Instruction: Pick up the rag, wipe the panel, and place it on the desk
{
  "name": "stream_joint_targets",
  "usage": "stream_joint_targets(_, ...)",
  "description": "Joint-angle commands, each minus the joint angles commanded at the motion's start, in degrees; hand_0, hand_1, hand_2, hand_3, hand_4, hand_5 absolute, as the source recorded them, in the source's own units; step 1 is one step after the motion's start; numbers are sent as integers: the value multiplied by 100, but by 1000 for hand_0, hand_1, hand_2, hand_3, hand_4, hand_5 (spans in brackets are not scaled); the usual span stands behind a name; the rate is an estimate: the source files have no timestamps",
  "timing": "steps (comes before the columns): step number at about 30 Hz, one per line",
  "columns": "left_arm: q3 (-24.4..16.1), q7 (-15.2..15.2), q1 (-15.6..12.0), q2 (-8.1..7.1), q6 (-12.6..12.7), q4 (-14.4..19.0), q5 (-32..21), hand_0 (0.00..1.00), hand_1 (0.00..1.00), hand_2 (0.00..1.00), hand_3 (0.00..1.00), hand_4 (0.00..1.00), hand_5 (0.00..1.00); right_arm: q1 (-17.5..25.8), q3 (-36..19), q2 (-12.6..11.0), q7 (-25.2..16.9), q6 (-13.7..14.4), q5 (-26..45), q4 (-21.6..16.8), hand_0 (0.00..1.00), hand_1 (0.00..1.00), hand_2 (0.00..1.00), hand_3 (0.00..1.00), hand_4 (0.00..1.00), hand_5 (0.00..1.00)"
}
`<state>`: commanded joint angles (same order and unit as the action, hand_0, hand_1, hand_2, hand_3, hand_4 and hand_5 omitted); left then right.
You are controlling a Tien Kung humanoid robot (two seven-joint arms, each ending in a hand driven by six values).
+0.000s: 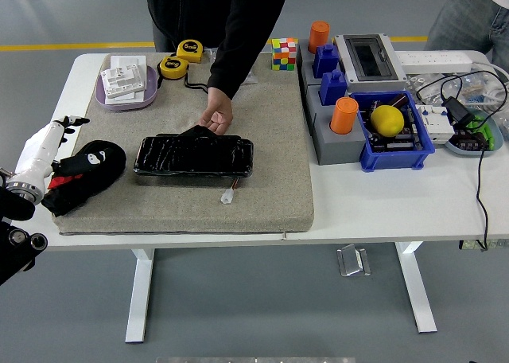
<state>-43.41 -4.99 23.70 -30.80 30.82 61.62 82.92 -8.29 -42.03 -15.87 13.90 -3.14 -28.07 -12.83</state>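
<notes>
At the worktop's left edge, the robot's left hand is hovering, fingers relaxed and empty, beside the crumpled black cloth rag, seemingly soft, light, best pinched mid-bunch.

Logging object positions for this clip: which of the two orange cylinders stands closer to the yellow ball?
The nearer orange cylinder, on the grey block beside the blue bin holding the yellow ball; the other orange cylinder stands at the table's far edge.
</notes>
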Motion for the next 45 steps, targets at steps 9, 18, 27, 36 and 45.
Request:
stream_joint_targets(9,161,22,42,153,-11,-293,-126,669,799,853,769,903,408,4,-38,7,-1,4,-21,3,762,572,706,601,998,552)
stream_joint_targets(18,317,9,122,310,10,-572,-129,666,794,856,771,901,404,-7,-46,8,-6,18,-34,-14,764,572,705,599,998,553)
stream_joint_targets(27,381,1,133,331,16,-722,-130,636,768,855,776,895,393,0,-129,6,-15,32,-77,-10,763,572,704,600,998,552)
stream_joint_targets(36,420,-83,121,362,113,-806,-49,405,662,852,687,775,212,9,-168,-9,-12,38,-110,-14,761,572,704,599,998,551)
stream_joint_targets(45,437,-109,129,416,264,-854,-14,336,483,830,785,708,177,17,-202,-5,-14,38,-130,-16,761,572,703,599,998,552)
